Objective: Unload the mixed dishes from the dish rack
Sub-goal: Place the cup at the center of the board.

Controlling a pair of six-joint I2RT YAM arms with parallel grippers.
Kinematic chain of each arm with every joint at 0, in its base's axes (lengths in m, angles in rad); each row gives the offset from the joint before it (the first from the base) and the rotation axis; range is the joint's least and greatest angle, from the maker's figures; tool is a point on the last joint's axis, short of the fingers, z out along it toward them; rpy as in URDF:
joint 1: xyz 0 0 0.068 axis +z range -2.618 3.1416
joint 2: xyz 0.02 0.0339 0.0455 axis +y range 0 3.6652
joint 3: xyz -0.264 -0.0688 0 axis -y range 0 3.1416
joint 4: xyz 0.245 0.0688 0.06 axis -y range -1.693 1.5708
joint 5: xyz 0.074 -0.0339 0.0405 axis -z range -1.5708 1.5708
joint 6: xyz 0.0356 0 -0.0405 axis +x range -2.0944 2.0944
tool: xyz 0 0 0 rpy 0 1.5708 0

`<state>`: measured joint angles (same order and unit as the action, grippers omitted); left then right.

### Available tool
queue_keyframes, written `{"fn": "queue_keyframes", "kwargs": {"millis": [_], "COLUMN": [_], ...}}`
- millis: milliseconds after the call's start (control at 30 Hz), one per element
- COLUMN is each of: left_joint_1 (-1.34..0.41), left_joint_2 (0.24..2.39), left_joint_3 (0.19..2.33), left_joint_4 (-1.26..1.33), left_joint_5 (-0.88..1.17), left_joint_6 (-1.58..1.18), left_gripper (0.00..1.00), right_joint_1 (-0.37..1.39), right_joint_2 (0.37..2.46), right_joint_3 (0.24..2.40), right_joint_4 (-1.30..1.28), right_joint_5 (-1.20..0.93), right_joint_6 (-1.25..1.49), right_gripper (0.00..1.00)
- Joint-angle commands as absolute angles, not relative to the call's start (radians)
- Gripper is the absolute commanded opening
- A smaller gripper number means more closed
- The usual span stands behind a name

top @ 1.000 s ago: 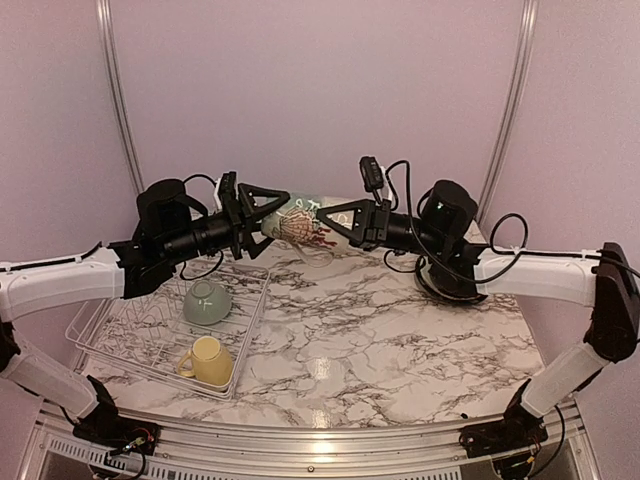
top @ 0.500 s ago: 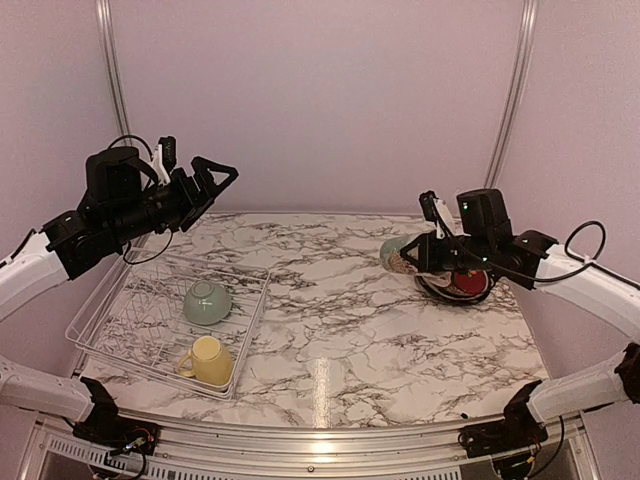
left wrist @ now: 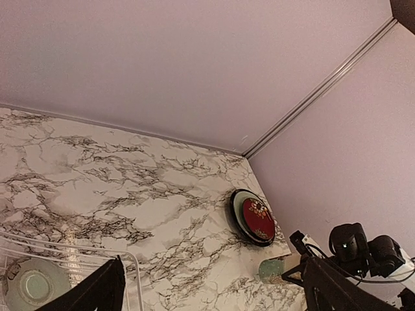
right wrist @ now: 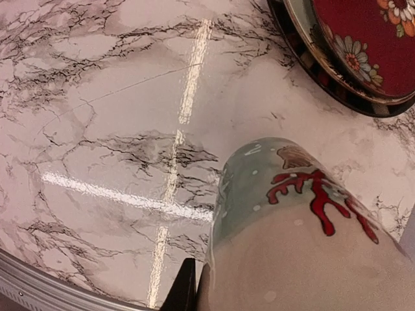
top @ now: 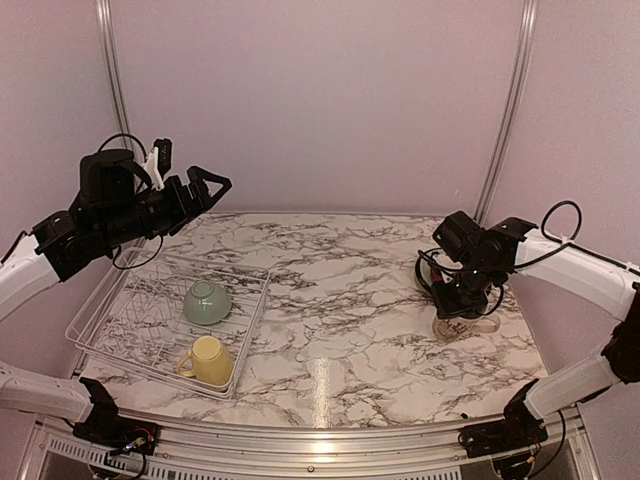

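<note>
Cream mug [top: 466, 326], clamped in the right gripper [top: 462, 306], is well right of the rack [top: 128, 322] beside the plates [left wrist: 253, 219]; bowl [top: 207, 302] and yellow mug [top: 207, 361] are left inside; left gripper [top: 208, 181] gapes wide.

Your table [top: 350, 300] is white marble-patterned with grey veins, edged by a metal frame [top: 300, 440] on its near side. Beyond your left hand [top: 212, 187] plain lilac walls [top: 320, 90] rise, with metal strips [top: 513, 100] running up them. A glare streak [top: 320, 375] shines on the tabletop.

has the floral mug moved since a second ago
Yes: the floral mug went from the table's back middle rightward, now just this side of the plates, in the right end effector.
</note>
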<state>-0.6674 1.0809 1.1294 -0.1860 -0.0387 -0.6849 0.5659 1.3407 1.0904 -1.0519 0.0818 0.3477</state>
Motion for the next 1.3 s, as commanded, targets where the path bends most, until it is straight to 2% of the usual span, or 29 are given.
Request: {"fn": "queue_keyframes", "kwargs": {"millis": [0,367,533,767,933,1133,1267], "left_joint_1": [-0.669,-0.669,-0.669,-0.669,-0.67,-0.689,-0.73], "left_joint_2": [1.046,1.026,1.038,1.048,1.044,1.046,1.065], "left_joint_3": [1.121,1.121,1.114,1.129,1.115,1.091,1.103], "left_joint_4": [-0.245,-0.371,-0.469,-0.555,-0.571,-0.652,-0.793], "left_joint_5": [-0.053,-0.055,-0.07,-0.077,-0.081,-0.06,-0.083], "left_joint_6": [-0.65,-0.606,-0.584,-0.567,-0.584,-0.602,-0.594], "left_gripper": [0.99,0.99,0.99,0.99,0.99,0.99,0.98], "right_joint_1": [0.512,0.475,0.473,0.474,0.475,0.479,0.485], "right_joint_2": [1.325,1.362,1.341,1.305,1.269,1.235,1.228], "right_joint_3": [1.064,1.014,0.995,1.035,1.111,1.227,1.291], "right_joint_4": [-0.987,-0.927,-0.923,-0.976,-1.004,-0.985,-0.879], "right_joint_5": [0.098,0.101,0.122,0.184,0.178,0.185,0.117], "right_joint_6": [0.362,0.344,0.35,0.351,0.338,0.246,0.191], "right_gripper": [0.0,0.0,0.14,0.43,0.57,0.69,0.71]}}
